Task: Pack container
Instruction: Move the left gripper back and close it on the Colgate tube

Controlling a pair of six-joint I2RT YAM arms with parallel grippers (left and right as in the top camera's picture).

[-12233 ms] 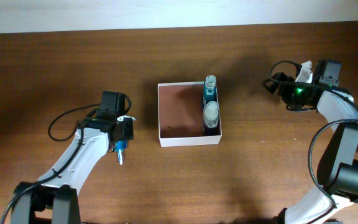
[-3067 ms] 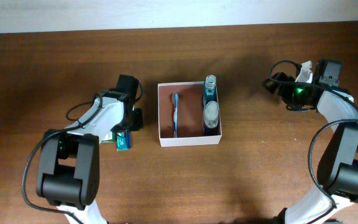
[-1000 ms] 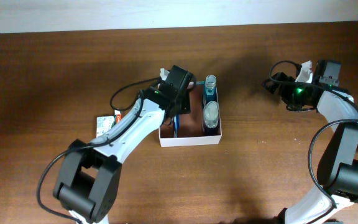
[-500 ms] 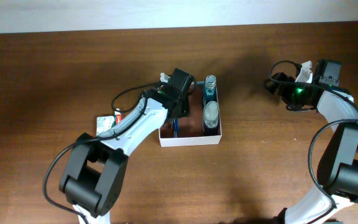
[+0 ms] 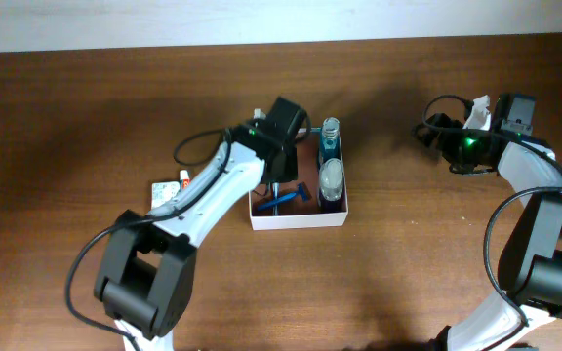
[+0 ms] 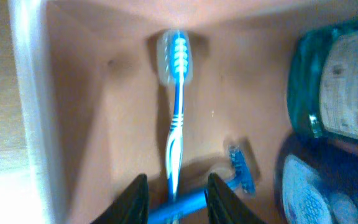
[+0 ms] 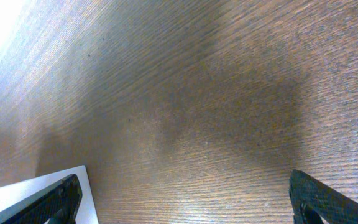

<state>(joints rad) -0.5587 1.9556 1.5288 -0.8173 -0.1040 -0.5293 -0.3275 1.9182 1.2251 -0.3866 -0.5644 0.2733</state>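
The container (image 5: 299,220), a white-walled square box with a reddish-brown floor, sits mid-table. Two blue bottles (image 5: 331,164) stand along its right side. A blue-and-white toothbrush (image 6: 176,93) lies on its floor, and a blue razor (image 5: 289,198) lies across the toothbrush's handle end. My left gripper (image 5: 276,183) hangs inside the box over its left half, open. Its jaws stand a little apart, and the razor handle (image 6: 182,204) lies loose on the floor below the fingertips. My right gripper (image 7: 191,208) is wide open over bare wood, right of the box.
A small toothpaste tube (image 5: 169,191) lies on the table left of the box, beside my left arm. A white corner of the box (image 7: 36,186) shows at the lower left of the right wrist view. The table is dark wood.
The left jaws have let go of the blue razor, which now lies on the container floor. The right arm has not moved.
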